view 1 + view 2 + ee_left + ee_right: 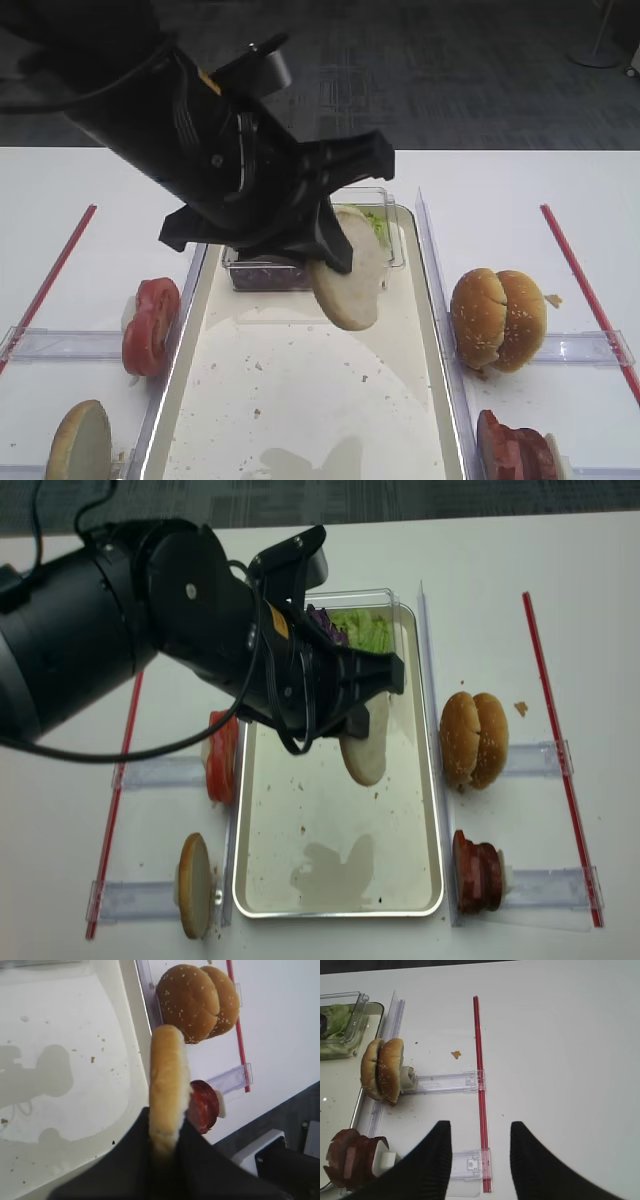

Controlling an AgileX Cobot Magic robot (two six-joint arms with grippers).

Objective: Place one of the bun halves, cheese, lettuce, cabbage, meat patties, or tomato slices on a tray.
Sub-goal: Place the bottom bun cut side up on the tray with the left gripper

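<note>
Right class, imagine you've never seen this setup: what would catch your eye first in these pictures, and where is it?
First, the big black left gripper hanging over the tray, shut on a pale bun half held on edge above its far half. Next, the two sesame-seeded buns standing upright on the white table just right of the tray, with meat patties nearer the camera.

The left arm is a thick, matte black cylinder that widens into a bulky wrist housing. A small yellow-orange label sits on the housing, with a round silver screw head nearby. Thin black cables loop along its underside. A black camera block sits on top. The right gripper ends in two smooth, rounded black fingers.
</note>
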